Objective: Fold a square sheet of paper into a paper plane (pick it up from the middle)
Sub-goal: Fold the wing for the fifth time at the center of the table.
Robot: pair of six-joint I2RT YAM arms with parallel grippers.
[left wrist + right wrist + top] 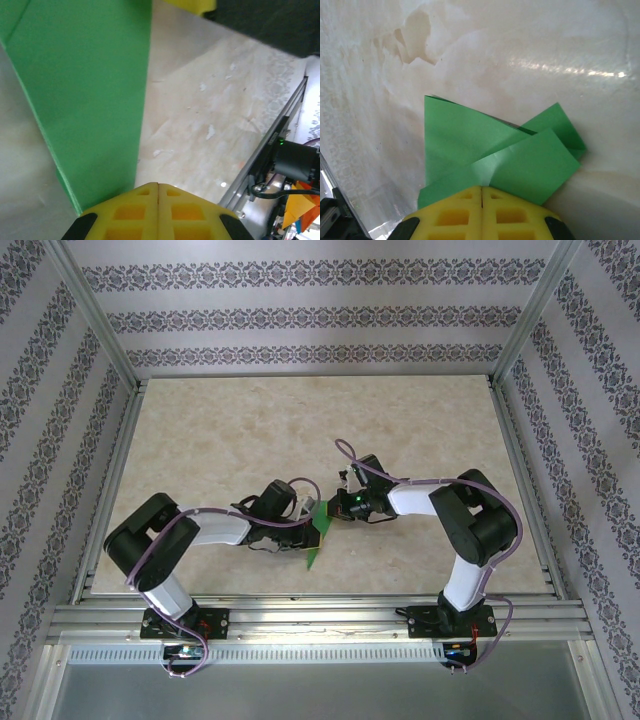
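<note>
Both arms are reaching in toward the middle of the pale worktop [300, 430], the left arm [200, 530] from the left and the right arm [440, 502] from the right. Their ends are meeting just over the green paper [312, 558]. From above, the paper is showing as a small green patch between the two wrists, with a pointed piece sticking out toward the near edge.

The left jaws are sitting pressed together, with the two yellow fingers [130, 215] touching along a thin seam. In the left wrist view the green paper [85, 100] is standing as a tall, flat panel on the left, and its lower end is running down to the outer side of the left finger. Whether the fingers are pinching it there is impossible to tell. The worktop [210, 115] is stretching away to the right toward a metal rail [260, 155].

The right jaws are also sitting closed, yellow fingers [455, 215] together, and they are gripping the near edge of the green paper [470, 145]. There the paper is lying folded over itself in overlapping layers, one pointed corner aiming away to the upper left and another flap angling off to the right, against the glossy worktop [520, 50]
</note>
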